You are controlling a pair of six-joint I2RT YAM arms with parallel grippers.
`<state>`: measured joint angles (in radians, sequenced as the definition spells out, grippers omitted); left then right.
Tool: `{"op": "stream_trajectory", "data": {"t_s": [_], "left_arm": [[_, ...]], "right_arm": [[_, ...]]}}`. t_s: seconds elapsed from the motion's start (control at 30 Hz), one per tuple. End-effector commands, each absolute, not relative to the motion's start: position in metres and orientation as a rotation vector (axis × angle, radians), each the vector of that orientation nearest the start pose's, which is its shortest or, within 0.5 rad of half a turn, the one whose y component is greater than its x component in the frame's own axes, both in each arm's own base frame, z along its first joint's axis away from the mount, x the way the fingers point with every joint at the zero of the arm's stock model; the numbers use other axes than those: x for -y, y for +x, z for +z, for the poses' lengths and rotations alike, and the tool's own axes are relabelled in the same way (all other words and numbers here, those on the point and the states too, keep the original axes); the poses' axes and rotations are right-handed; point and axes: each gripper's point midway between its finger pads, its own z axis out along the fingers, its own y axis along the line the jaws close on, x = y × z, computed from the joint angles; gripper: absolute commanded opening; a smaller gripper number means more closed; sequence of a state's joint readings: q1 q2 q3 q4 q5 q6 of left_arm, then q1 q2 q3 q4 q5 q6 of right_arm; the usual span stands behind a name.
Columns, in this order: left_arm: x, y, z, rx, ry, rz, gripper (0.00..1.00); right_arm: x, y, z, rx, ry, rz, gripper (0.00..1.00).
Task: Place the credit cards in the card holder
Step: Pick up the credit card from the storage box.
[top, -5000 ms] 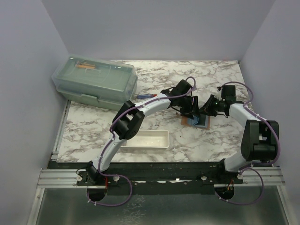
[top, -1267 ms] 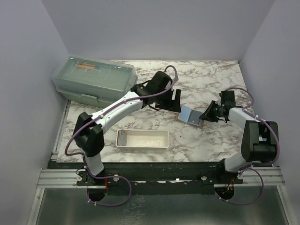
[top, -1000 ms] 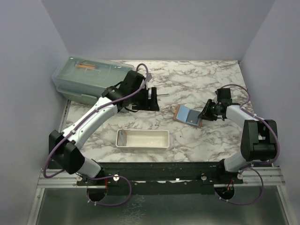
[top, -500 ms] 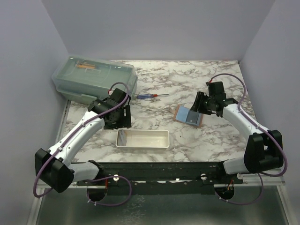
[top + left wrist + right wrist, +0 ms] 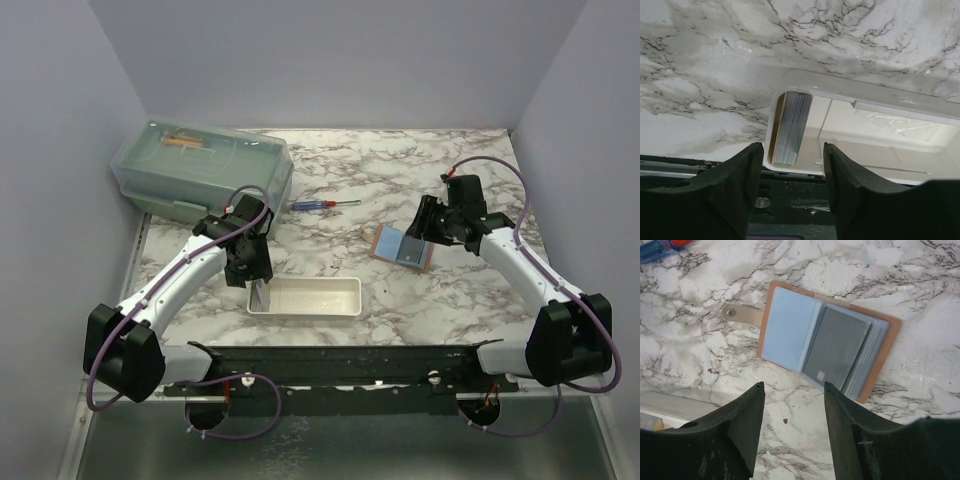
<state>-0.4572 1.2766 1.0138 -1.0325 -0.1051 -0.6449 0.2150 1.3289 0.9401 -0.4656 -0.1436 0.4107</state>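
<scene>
The credit cards (image 5: 791, 128) stand as a stack on edge in the left end of the white tray (image 5: 865, 95). In the top view the credit cards (image 5: 261, 296) show just below my left gripper (image 5: 256, 280). My left gripper (image 5: 791, 147) hangs open above that stack with nothing between its fingers. The card holder (image 5: 830, 342) lies open and flat on the marble, tan edge around clear blue sleeves, with a grey card (image 5: 836, 347) in its right-hand sleeve. My right gripper (image 5: 793, 387) is open and empty, just short of the holder's near edge. In the top view the card holder (image 5: 403, 247) lies left of my right gripper (image 5: 428, 224).
A green lidded box (image 5: 205, 175) stands at the back left. A screwdriver (image 5: 325, 204) with a blue and red handle lies behind the tray (image 5: 315, 312), and its handle shows as the screwdriver (image 5: 660, 247) at the top left of the right wrist view.
My left arm has swung from the card holder back to the tray's left end and its jaws have widened a little. My right gripper has pulled back from the holder and opened wider.
</scene>
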Motion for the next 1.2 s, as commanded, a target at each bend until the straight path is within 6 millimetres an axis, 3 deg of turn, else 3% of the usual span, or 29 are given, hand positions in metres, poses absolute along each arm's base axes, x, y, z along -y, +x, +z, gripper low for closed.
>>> {"op": "stream_trajectory", "data": {"t_s": [0.0,0.53,0.67,0.73,0.93,1.03,1.17], "left_arm": [[0.122,0.201,0.1,-2.874,-0.322,-0.186,0.54],[0.118,0.198,0.088,-2.901,-0.318,-0.143,0.18],[0.118,0.201,0.095,-2.886,-0.287,-0.147,0.06],[0.118,0.203,0.106,-2.873,-0.254,-0.153,0.0],[0.134,0.21,0.156,-2.806,-0.077,-0.315,0.0],[0.153,0.212,0.184,-2.728,0.039,-0.489,0.0],[0.192,0.207,0.22,-2.554,0.271,-0.831,0.0]], "right_arm": [[-0.117,0.312,0.122,-2.485,0.165,0.478,0.54],[-0.129,0.313,0.121,-2.494,0.124,0.506,0.53],[-0.13,0.311,0.121,-2.499,0.118,0.505,0.53],[-0.13,0.309,0.12,-2.5,0.116,0.5,0.53],[-0.134,0.307,0.127,-2.489,0.086,0.533,0.54],[-0.148,0.306,0.142,-2.45,0.029,0.638,0.55],[-0.179,0.299,0.18,-2.334,-0.103,0.892,0.58]]}}
